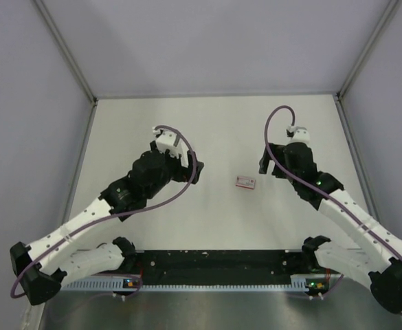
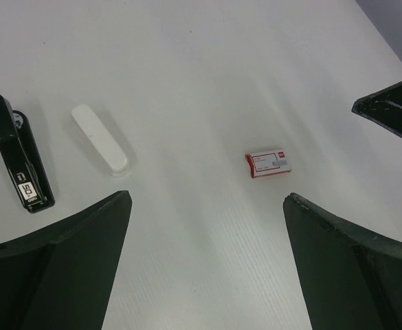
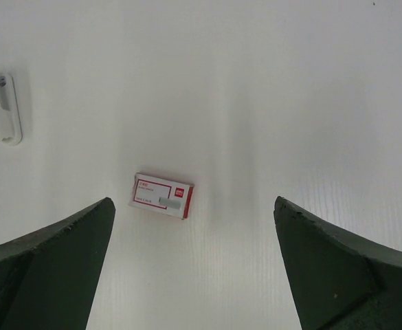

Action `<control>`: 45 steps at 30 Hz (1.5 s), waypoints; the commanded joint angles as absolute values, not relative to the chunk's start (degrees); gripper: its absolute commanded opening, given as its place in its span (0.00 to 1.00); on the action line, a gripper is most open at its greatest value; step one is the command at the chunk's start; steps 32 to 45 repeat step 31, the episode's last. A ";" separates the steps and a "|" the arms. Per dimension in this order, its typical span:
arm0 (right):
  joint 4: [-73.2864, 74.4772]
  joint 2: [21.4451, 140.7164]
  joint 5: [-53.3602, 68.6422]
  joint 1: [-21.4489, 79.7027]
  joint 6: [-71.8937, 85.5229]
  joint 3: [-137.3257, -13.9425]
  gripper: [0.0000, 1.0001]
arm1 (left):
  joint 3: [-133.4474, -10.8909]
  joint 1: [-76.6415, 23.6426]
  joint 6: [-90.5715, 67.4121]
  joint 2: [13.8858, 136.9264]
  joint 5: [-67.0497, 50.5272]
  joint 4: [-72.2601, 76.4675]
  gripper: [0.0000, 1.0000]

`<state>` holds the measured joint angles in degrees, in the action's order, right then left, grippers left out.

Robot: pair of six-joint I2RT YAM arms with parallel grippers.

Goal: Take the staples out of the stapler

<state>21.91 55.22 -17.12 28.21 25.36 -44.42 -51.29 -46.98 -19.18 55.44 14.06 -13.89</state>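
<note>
Stapler (image 2: 18, 161) outside left end effector (image 2: 207, 198)

We look down on the whole desk (image 1: 221, 124) from above and behind the arm bases (image 1: 125, 251). Both wrist views sit close over it, looking down between their own fingers (image 2: 63, 268); all three share the small red-and-white box (image 1: 245, 181).

We counted one black stapler (image 2: 18, 161), one white stapler, one small red-and-white box (image 2: 269, 163), one table (image 1: 187, 124), two arms, left arm (image 1: 84, 221) and right arm (image 1: 355, 216), two grippers, left gripper (image 2: 207, 199) and right gripper (image 3: 195, 203), two dark fingers (image 2: 63, 261) apiece.
</note>
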 commanded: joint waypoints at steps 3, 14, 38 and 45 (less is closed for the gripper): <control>21.88 55.99 -18.72 27.95 25.23 -50.36 0.99 | -50.80 -47.11 -16.96 49.31 18.10 -17.75 0.99; 24.34 56.25 -21.36 27.95 23.29 -56.51 0.99 | -52.47 -47.20 -14.94 45.09 18.98 -19.86 0.99; 24.00 55.28 -23.63 28.04 22.14 -58.10 0.99 | -53.79 -47.11 -11.95 42.10 21.18 -21.00 0.99; 24.00 55.28 -23.63 28.04 22.14 -58.10 0.99 | -53.79 -47.11 -11.95 42.10 21.18 -21.00 0.99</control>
